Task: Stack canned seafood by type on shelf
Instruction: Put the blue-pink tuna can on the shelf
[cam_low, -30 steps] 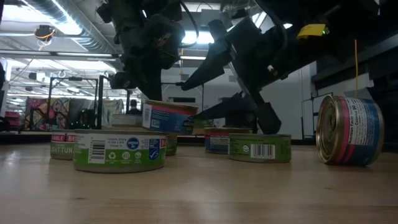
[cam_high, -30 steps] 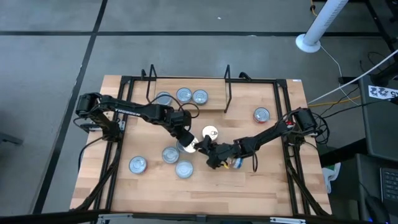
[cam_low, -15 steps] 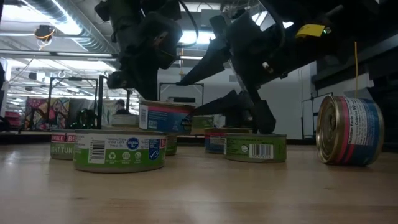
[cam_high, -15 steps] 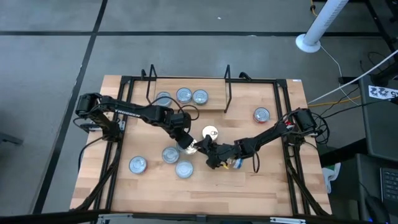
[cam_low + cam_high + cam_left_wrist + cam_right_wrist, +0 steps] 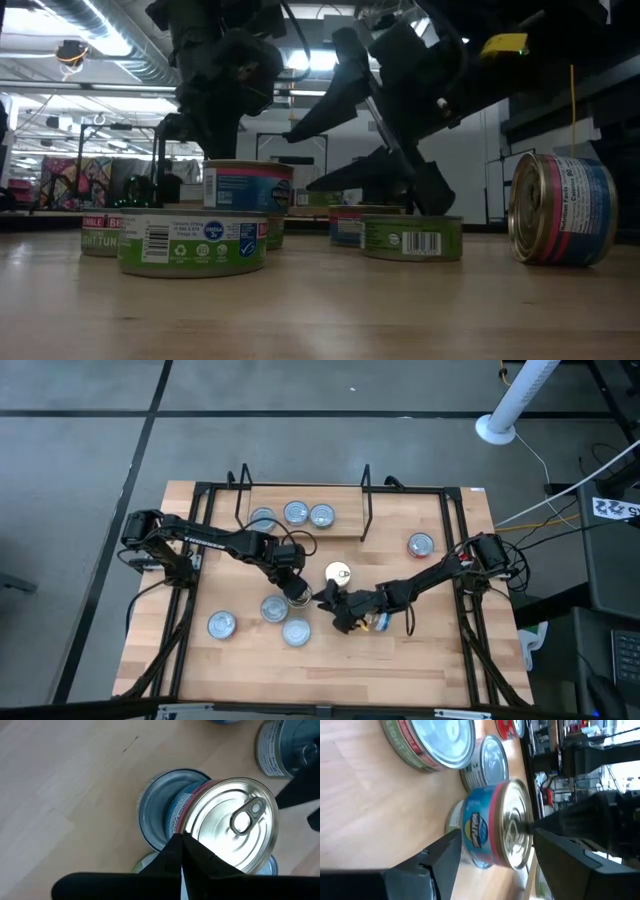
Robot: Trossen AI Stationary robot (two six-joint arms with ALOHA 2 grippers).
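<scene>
silver-lidded round blue tin (image 5: 227, 827) pinched at rim by left jaws, atop another; right jaws apart.

The black left gripper (image 5: 291, 586) covers most of the small round blue-and-pink labelled tin (image 5: 247, 186) from above, so the contact between fingertips and silver lid cannot be made out there. In the left wrist view that tin hides much of the blue-rimmed can (image 5: 165, 812) beneath it, and a grey-labelled can (image 5: 287, 747) is cut off at the frame's edge. The label print on the green flat tin (image 5: 192, 243) is too small to read. The black right gripper (image 5: 345, 612) hides the can under it from overhead.
</scene>
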